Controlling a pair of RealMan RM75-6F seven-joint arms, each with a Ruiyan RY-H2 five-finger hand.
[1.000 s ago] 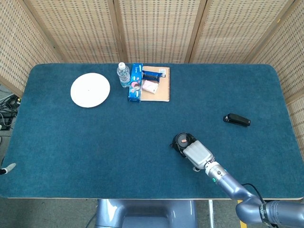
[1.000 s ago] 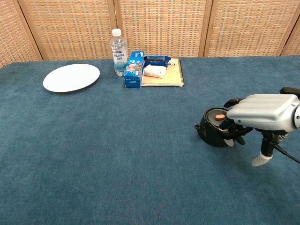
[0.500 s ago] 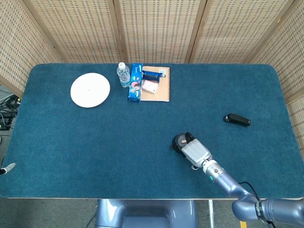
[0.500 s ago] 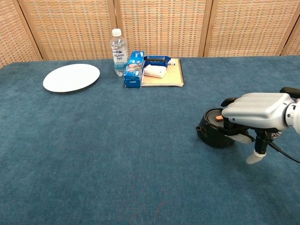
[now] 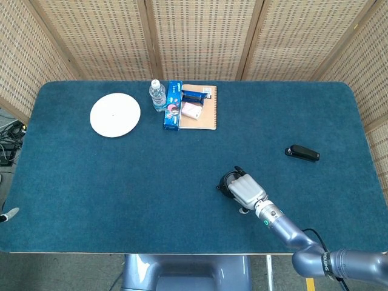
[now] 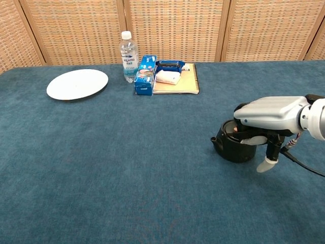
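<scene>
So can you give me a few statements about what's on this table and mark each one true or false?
1. The right hand is over the round black object. True.
2. The white plate has food on it. False: it is bare.
3. The water bottle lies on its side. False: it stands upright beside the blue box.
4. A small black stapler lies alone towards the table's right side. True.
5. The notebook has items resting on it. True.
</scene>
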